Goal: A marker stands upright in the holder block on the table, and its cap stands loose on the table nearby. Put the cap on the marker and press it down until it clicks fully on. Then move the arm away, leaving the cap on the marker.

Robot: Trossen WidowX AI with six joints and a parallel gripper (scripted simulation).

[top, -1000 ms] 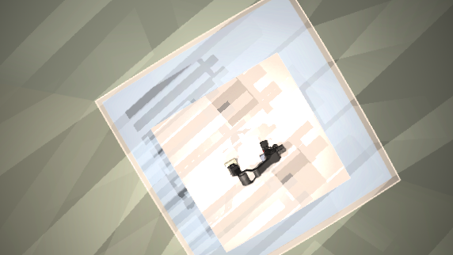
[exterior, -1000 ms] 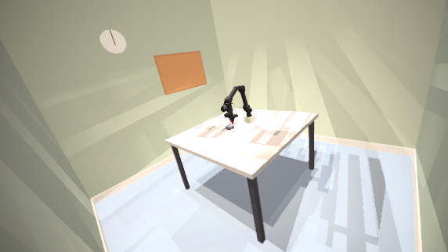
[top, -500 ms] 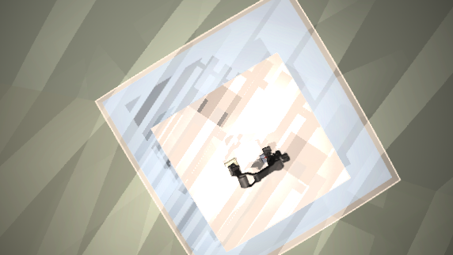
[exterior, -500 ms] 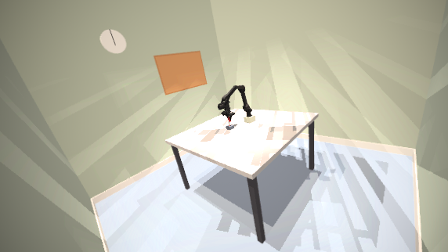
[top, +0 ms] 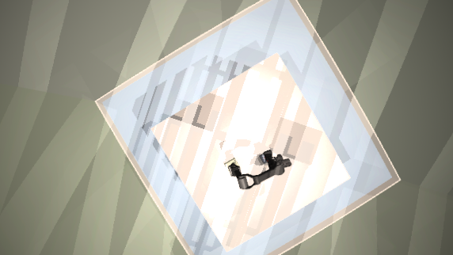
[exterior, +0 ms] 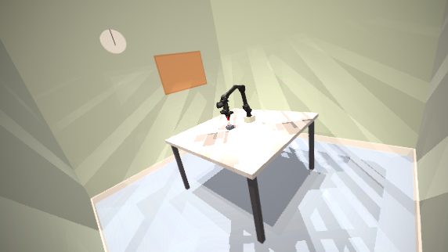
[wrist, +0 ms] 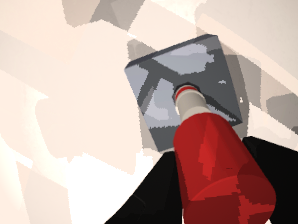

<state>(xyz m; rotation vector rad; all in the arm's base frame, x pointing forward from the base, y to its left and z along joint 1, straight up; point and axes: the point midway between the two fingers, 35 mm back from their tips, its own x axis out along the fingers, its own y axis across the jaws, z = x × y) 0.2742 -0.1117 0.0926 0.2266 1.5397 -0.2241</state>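
Note:
The grey holder block (top: 261,158) (exterior: 230,127) (wrist: 162,102) stands on the table. The marker (wrist: 191,103) stands upright in it, its pale body showing above a red ring at the block. My gripper (exterior: 227,113) (wrist: 209,153) is shut on the red cap (exterior: 228,118) (wrist: 215,160), one black finger on each side. The cap is over the marker, and in the wrist view its lower end overlaps the top of the pale body. A length of pale body shows between cap and ring. Whether the cap is around the marker's tip or just above it, I cannot tell.
The arm (top: 269,174) (exterior: 235,88) reaches from its cream base block (exterior: 249,119) on the table (exterior: 243,156) to the holder. The table's edges lie well away from the holder. Bright light and shadow patches cross the table top.

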